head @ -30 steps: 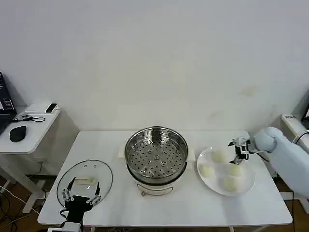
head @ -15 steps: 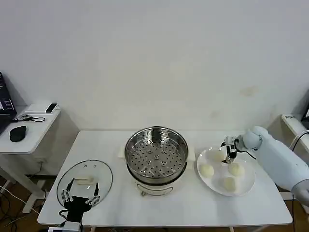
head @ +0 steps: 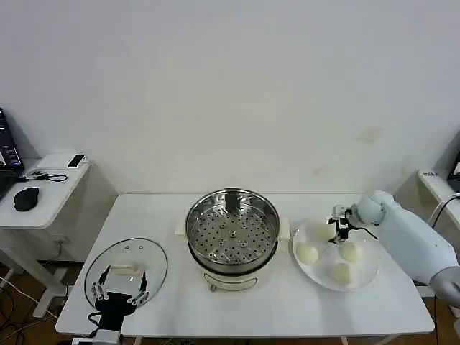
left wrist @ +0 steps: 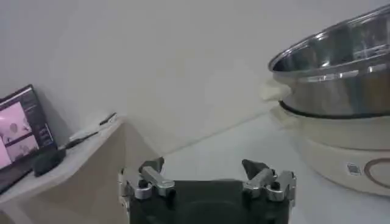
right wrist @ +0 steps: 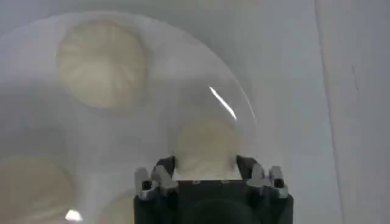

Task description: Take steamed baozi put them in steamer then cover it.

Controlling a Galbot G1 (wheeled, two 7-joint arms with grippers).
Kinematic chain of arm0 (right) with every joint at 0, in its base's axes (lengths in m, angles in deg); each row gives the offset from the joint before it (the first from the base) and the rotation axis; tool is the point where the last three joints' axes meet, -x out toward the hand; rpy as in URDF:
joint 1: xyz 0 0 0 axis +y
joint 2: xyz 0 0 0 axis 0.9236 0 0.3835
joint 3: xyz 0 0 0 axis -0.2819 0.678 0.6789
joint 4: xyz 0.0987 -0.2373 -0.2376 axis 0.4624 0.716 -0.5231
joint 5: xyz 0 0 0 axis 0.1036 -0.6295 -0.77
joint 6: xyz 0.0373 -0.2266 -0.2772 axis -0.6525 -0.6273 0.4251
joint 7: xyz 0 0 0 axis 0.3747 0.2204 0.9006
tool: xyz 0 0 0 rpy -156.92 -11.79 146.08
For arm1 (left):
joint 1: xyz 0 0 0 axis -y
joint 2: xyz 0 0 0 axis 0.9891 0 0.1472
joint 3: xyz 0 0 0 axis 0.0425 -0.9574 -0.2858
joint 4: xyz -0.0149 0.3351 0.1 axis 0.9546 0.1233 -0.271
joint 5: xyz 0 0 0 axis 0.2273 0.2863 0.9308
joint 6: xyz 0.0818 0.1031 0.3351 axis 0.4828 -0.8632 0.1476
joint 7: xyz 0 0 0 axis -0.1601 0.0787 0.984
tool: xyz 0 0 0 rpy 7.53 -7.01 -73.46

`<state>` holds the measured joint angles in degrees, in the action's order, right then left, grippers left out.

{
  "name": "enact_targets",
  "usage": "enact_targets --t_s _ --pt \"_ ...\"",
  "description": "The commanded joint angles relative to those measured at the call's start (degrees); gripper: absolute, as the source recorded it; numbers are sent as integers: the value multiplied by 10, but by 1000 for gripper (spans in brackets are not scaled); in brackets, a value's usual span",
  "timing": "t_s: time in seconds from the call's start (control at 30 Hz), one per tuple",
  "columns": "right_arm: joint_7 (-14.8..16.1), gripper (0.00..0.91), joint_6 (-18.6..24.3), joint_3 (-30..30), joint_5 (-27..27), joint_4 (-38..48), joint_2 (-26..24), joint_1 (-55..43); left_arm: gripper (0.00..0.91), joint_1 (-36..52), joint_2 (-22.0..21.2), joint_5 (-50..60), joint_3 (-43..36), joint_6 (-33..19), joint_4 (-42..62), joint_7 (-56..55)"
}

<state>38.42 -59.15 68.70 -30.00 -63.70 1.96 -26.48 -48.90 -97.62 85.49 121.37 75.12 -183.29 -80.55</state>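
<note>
Right wrist view: the right end effector (right wrist: 207,173) straddles a baozi (right wrist: 206,146), fingers spread, not clamped. Left end effector (head: 119,289) hangs open over the lid (head: 126,264) at the bench's front left corner.

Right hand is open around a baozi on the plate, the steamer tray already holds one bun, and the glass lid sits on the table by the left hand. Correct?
Not quite: the head view shows the steamer tray bare. The right hand is open around a baozi on the plate, and the glass lid lies by the left hand.

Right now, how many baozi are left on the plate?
4, all on the plate: one between the right gripper fingers, one left, one right, one nearest the front.
</note>
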Motion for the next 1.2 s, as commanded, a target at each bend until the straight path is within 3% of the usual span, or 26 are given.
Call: enact_targets --t_s 0.03,0.17,0.37,0.53,0.7,0.83,0.93,1.2 --pt "-1 625 -3 7 1 3 2 -1 907 -1 1 0 0 1 -2 0" --pt "4 625 -4 15 8 -20 -15 -7 907 0 6 -2 -1 3 2 1" --pt "17 635 -11 59 55 -119 -85 -48 907 6 12 -6 -3 8 8 2" --pt "21 635 -17 105 108 -188 -147 -118 907 2 15 -6 0 10 -3 2" --pt "29 635 -18 144 150 -225 -173 -188 907 1 13 -6 -2 10 1 1" --pt "30 635 -18 195 200 -253 -166 -258 907 0 19 -10 2 16 -5 1" --pt "14 635 -14 242 251 -275 -143 -314 907 1 22 -28 8 20 -5 2" --pt "13 635 9 354 275 -292 -52 -427 907 9 24 -42 15 21 3 3"
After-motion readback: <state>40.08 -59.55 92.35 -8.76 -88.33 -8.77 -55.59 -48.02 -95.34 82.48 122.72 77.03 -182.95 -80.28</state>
